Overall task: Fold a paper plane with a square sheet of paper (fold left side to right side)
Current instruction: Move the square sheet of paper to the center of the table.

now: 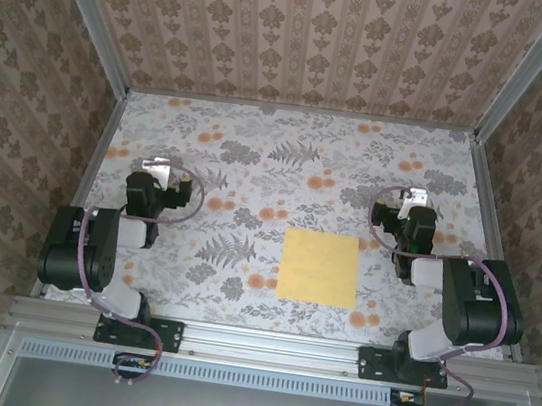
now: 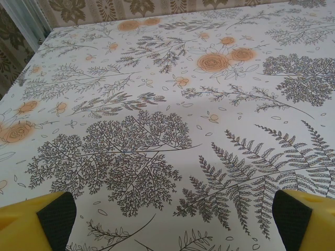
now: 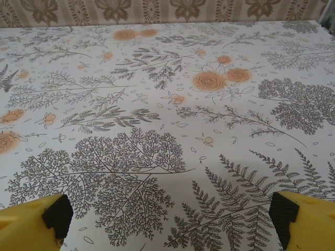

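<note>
The square sheet of paper [image 1: 319, 267] lies flat and unfolded on the flowered table [image 1: 258, 151].
We see it near the front edge, right of centre, closer to the right arm [image 1: 459, 300] than to the left arm [image 1: 93, 249]; both arms' jaws stand wide apart, holding nothing.

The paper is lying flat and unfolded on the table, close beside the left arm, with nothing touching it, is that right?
Not quite. The paper does lie flat and unfolded on the table with nothing touching it, but it is nearer the right arm, not the left. The top view shows this.
</note>
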Action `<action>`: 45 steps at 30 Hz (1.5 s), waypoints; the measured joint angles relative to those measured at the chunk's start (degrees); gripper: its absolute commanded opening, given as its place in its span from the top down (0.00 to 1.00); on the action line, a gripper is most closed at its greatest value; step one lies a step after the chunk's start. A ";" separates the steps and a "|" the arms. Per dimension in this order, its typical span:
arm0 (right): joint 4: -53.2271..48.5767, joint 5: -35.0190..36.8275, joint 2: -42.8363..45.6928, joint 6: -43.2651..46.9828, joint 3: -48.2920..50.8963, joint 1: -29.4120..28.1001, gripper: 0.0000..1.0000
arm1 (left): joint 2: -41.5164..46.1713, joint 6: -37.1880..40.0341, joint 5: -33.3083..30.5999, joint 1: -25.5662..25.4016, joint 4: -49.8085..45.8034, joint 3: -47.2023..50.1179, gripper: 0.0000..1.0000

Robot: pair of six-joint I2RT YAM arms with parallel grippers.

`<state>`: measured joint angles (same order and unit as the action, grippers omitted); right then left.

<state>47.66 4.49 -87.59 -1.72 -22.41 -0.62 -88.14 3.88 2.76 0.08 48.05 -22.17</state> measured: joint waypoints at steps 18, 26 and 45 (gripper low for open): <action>-0.02 0.00 0.00 0.00 0.00 0.00 0.00 | 0.00 -0.02 0.00 0.00 0.00 0.00 0.00; -3.39 1.49 1.57 -0.59 -0.74 0.00 0.00 | 4.42 -0.26 -1.60 -0.04 -2.86 0.04 0.00; -60.43 0.90 25.94 -17.46 -25.73 -7.76 0.00 | 26.56 -25.14 4.15 -11.02 -42.75 -15.04 0.00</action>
<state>-12.78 5.39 -61.65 -19.18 -48.14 -8.38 -61.58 -21.26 6.92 -10.94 5.30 -37.21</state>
